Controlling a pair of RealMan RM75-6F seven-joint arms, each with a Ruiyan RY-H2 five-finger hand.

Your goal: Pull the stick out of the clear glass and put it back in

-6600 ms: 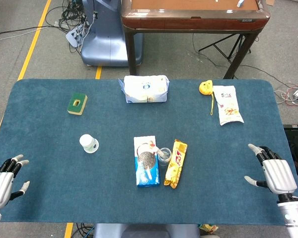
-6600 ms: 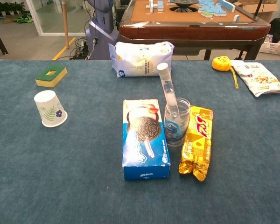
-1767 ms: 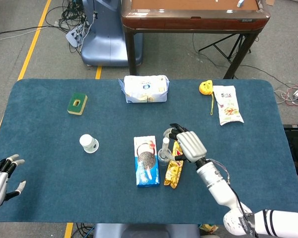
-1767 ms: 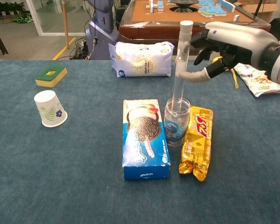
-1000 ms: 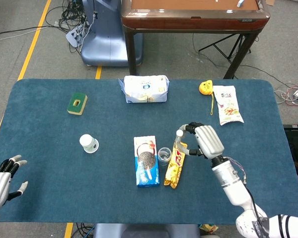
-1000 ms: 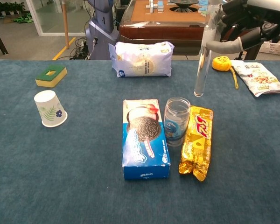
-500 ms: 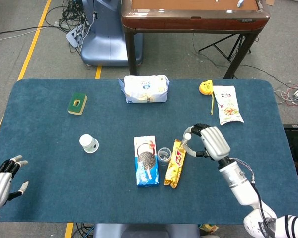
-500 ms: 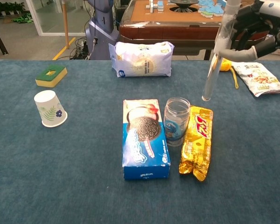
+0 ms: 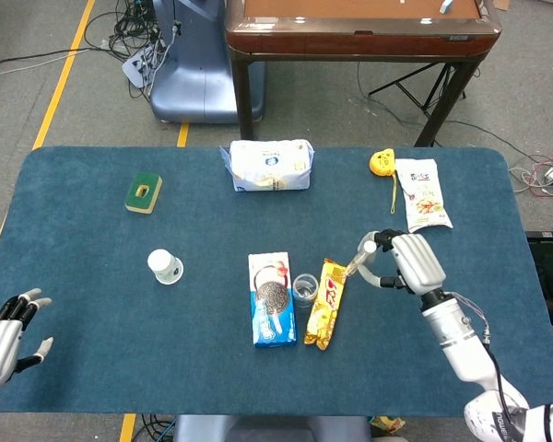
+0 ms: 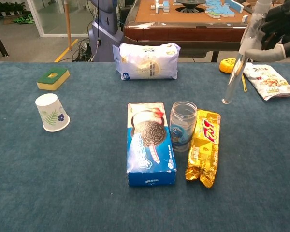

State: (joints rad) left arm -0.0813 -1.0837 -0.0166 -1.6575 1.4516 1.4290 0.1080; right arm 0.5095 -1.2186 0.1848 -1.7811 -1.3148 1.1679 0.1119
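Note:
The clear glass stands upright on the table with nothing in it, between a blue cookie box and a yellow snack bar; from the head camera the glass shows from above. My right hand grips the clear stick near its top and holds it nearly upright in the air, to the right of the glass and well clear of it. In the chest view the right hand sits at the upper right edge. The stick is short in the head view. My left hand rests open at the table's near left corner.
A blue cookie box lies left of the glass, a yellow snack bar right of it. Farther off are a paper cup, a green sponge, a white bag, a yellow tape measure and a snack packet.
My right hand has carried the stick further right, away from the glass, with its lower end staying above the table. The left hand has not moved.

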